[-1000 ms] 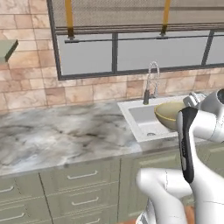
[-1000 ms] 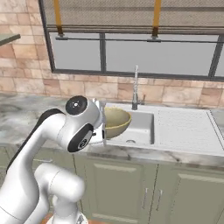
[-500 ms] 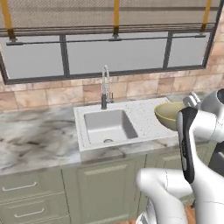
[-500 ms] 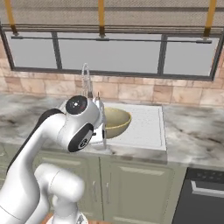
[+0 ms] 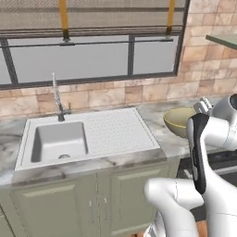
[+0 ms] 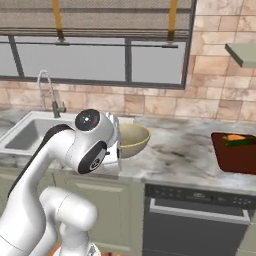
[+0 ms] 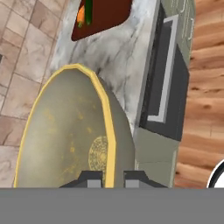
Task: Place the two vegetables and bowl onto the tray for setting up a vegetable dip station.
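Base driven rightward past the sink (image 5: pixel 60 141), hand (image 7: pixel 107 177) clamped on bowl (image 7: pixel 65 135) rim, tray (image 6: pixel 235 152) ahead

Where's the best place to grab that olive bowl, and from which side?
By its thin rim, one finger inside and one outside, coming from above the near edge. The bowl is too wide to span; the gripper is already shut on the rim that way.

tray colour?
Dark reddish-brown tray, best seen in the right base view; the orange carrot and a green vegetable lie on it.
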